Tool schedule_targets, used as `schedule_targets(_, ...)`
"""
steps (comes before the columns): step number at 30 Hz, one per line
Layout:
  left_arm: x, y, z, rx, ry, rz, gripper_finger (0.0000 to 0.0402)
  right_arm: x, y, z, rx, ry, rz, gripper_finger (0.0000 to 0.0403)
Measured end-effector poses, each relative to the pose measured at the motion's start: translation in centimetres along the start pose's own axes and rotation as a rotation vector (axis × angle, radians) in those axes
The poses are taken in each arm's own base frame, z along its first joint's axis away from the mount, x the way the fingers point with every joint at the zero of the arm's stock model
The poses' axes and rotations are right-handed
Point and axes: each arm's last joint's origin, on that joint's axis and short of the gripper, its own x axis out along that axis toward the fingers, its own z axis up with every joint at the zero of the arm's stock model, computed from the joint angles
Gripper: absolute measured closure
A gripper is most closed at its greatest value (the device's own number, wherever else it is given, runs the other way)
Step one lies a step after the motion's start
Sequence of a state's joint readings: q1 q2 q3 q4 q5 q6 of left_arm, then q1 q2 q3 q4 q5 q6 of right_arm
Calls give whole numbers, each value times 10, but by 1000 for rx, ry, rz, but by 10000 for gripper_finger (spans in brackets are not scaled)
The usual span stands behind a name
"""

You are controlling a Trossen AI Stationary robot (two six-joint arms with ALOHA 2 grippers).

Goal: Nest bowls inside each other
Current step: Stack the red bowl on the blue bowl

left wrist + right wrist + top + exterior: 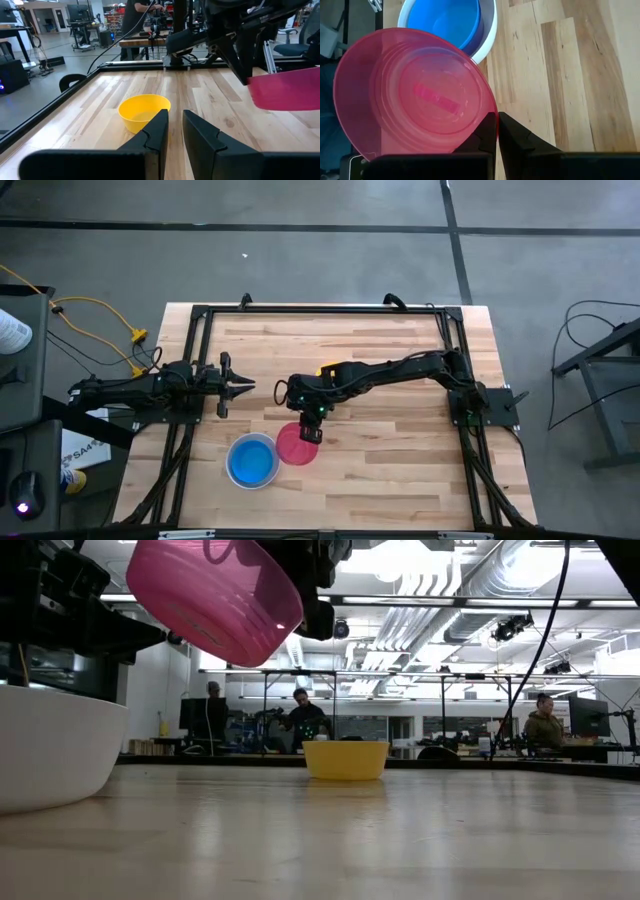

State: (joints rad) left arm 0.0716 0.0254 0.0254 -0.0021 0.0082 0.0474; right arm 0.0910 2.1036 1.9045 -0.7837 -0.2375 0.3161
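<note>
Above the table — right gripper (311, 430) pinches pink-red bowl (294, 444), tilted

Beyond my wooden table (400, 830): grey floor (320, 260), ceiling ducts (430, 590), bright strip lights, people (545, 725) seated at distant desks.
</note>
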Motion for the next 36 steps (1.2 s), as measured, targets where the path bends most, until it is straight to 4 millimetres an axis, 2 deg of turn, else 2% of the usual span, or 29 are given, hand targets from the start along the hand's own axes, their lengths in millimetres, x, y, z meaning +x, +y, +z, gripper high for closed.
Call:
schedule_targets(17, 0, 0, 0, -8, 2, -8, 343, 0, 0, 0, 19, -1, -1, 400)
schedule_targets(24, 0, 0, 1, -105, 1, -14, 343, -1, 0, 0, 20, -2, -1, 400)
schedule_targets(27, -3, -2, 11, -106, 10, -82, 343, -1, 0, 0, 20, -2, -1, 400)
schedule_targets(31, -6, -1, 36, -112, 55, -108, 343, -1, 0, 0, 20, -2, -1, 400)
schedule_targets(36, 8, -2, 42, -133, 219, -136, 343, -1, -1, 0, 22, -2, -2, 400)
